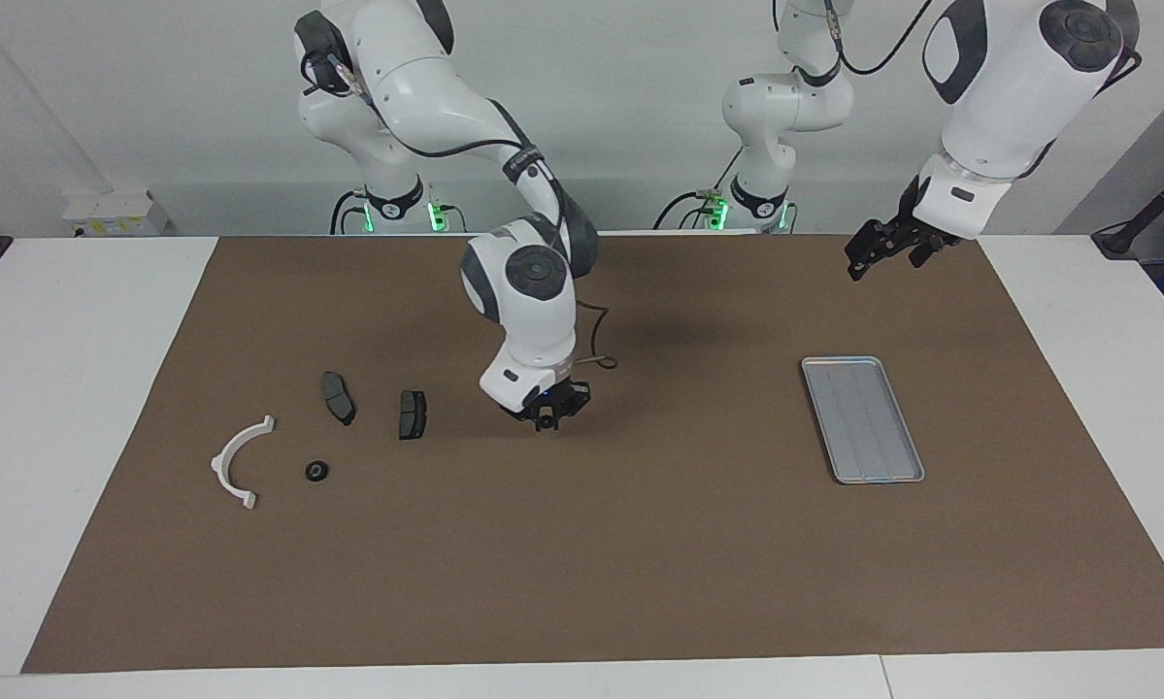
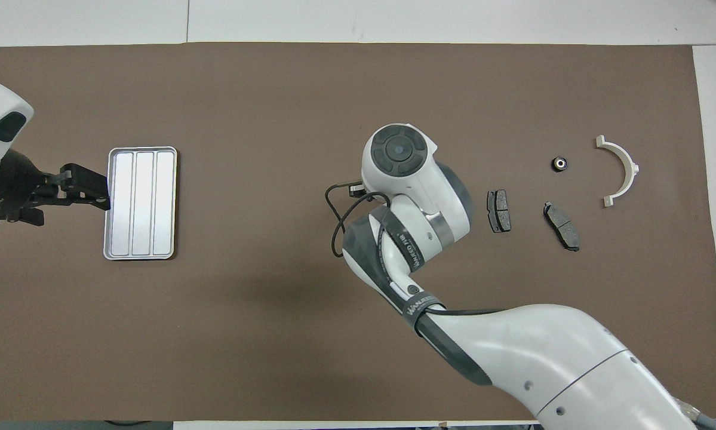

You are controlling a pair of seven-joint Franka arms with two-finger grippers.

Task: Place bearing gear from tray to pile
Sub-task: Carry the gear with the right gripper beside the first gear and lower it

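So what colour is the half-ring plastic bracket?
White; the half-ring plastic bracket shows best in the overhead view.

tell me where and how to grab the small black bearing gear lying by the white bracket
Judging by its pose, come straight down on the bearing gear: it lies flat on the mat as a small round ring, so pinch across its outer rim from above. It sits apart from the white bracket and the brake pads, leaving room for both fingers.
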